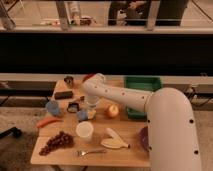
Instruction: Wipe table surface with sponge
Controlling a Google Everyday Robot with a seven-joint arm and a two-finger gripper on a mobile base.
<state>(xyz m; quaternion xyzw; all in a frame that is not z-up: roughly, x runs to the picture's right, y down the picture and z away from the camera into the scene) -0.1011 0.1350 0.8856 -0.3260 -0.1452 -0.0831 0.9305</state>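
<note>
The sponge [85, 115], a small light-blue block with a yellowish side, lies on the wooden table surface [125, 125] left of centre. My white arm reaches in from the lower right and bends down near the table's back. My gripper [92, 103] hangs just above and behind the sponge, close to it; I cannot tell whether it touches it.
Around the sponge are a dark small object [74, 106], a rounded blue thing [52, 107], an orange fruit [112, 111], a white cup [84, 130] and a carrot [47, 121]. Grapes [57, 141], a fork [92, 151] and a banana [115, 141] lie in front. A green tray [142, 84] stands at the back right.
</note>
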